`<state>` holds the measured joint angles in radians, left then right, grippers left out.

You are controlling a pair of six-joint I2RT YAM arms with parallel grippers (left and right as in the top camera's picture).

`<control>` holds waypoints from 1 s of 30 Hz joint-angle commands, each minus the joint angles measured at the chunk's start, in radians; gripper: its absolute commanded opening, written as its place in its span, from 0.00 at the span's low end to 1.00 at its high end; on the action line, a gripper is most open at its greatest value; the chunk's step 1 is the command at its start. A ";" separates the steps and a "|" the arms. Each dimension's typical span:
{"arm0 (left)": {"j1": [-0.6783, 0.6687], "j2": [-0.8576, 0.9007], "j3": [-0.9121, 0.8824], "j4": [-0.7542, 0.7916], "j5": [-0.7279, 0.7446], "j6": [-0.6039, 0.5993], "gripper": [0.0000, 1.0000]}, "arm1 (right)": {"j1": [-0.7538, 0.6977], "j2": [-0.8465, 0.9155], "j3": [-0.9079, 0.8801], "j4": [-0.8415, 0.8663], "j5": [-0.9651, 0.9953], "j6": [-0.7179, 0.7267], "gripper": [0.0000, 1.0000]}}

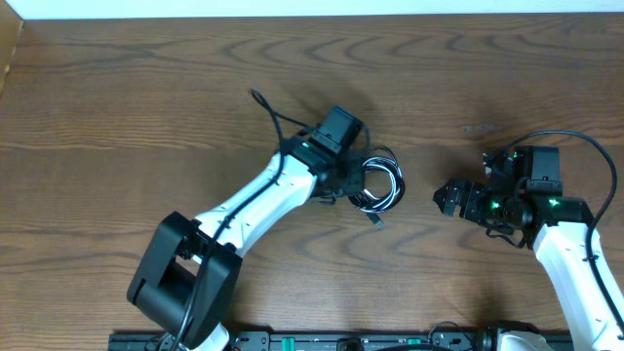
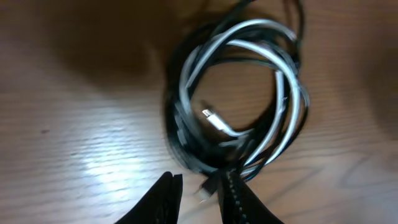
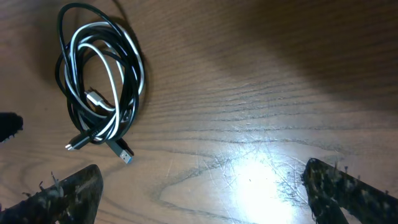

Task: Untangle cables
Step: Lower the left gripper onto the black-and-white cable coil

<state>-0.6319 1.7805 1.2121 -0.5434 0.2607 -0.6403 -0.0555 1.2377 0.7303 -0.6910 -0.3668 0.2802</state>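
The cables (image 1: 382, 185) lie in one tangled coil of black and white cords on the wooden table, seen close up in the left wrist view (image 2: 245, 99) and at the upper left of the right wrist view (image 3: 99, 93). A white plug (image 2: 212, 117) rests inside the loop. My left gripper (image 1: 353, 181) hovers at the coil's left edge, its jaws (image 2: 202, 177) a little apart. A black plug end (image 2: 210, 184) lies on the table below them. My right gripper (image 1: 447, 198) stands wide open (image 3: 202, 186) over bare wood to the right of the coil.
A USB plug (image 3: 124, 154) sticks out of the coil toward the right gripper. Thick black arm wires (image 1: 265, 109) (image 1: 597, 151) loop behind the left wrist and over the right arm. A black rail (image 1: 370, 341) runs along the near table edge.
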 commanded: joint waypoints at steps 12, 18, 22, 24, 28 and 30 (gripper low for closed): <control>-0.058 0.019 -0.016 0.049 -0.244 -0.125 0.26 | 0.005 0.004 0.014 0.000 -0.002 -0.008 0.99; -0.061 0.047 -0.016 0.090 -0.247 -0.125 0.26 | 0.005 0.004 0.014 0.000 -0.002 -0.008 0.99; -0.061 0.084 -0.016 0.113 -0.247 -0.125 0.26 | 0.005 0.004 0.014 0.000 -0.002 -0.008 0.99; -0.061 0.105 -0.016 0.119 -0.247 -0.125 0.26 | 0.005 0.004 0.014 0.000 -0.002 -0.008 0.99; -0.061 0.131 -0.016 0.119 -0.246 -0.125 0.24 | 0.005 0.004 0.014 0.000 -0.002 -0.008 0.99; -0.061 0.140 -0.016 0.119 -0.246 -0.124 0.22 | 0.005 0.004 0.014 0.000 -0.002 -0.008 0.99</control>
<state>-0.6910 1.9064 1.2022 -0.4217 0.0380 -0.7620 -0.0555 1.2373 0.7303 -0.6910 -0.3668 0.2802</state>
